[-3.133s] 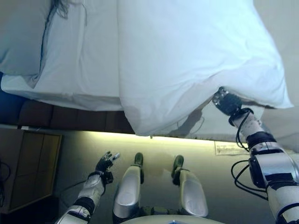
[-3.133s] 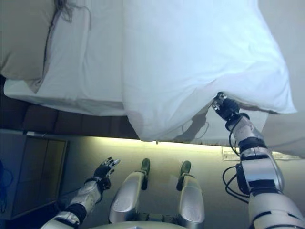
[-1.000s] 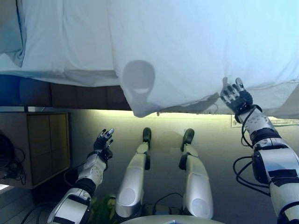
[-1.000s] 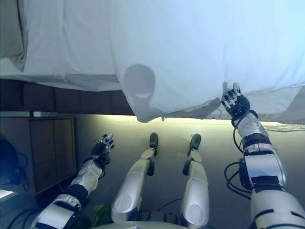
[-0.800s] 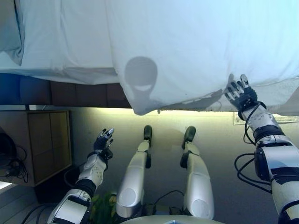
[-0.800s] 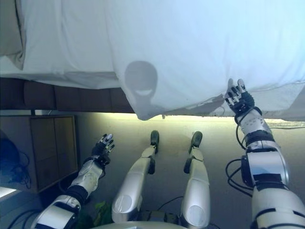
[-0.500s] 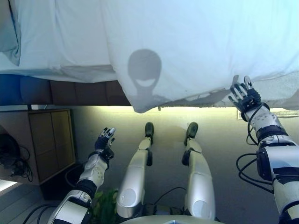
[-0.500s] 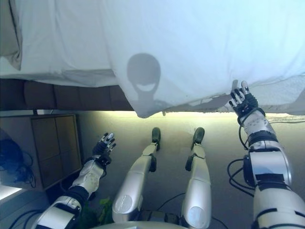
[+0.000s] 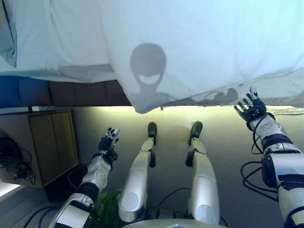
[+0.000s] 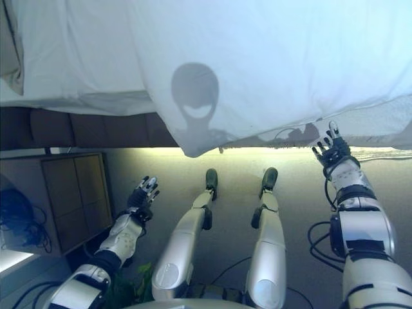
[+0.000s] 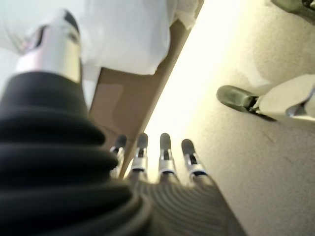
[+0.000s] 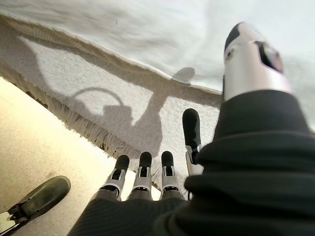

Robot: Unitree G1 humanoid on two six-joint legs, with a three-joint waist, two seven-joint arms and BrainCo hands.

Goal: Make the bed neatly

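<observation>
The duvet's (image 9: 199, 42) hanging edge runs sideways just above the empty, spread-fingered right hand (image 9: 251, 109), well apart from the slack, empty left hand (image 9: 108, 141)

Duvet (image 9: 199, 47) cut off by top and right edges; extent across bed unknown. Pillow (image 9: 5, 33) only a sliver at left edge. Bed frame (image 9: 71, 92) mostly covered by overhanging sheet (image 9: 61, 42).
</observation>
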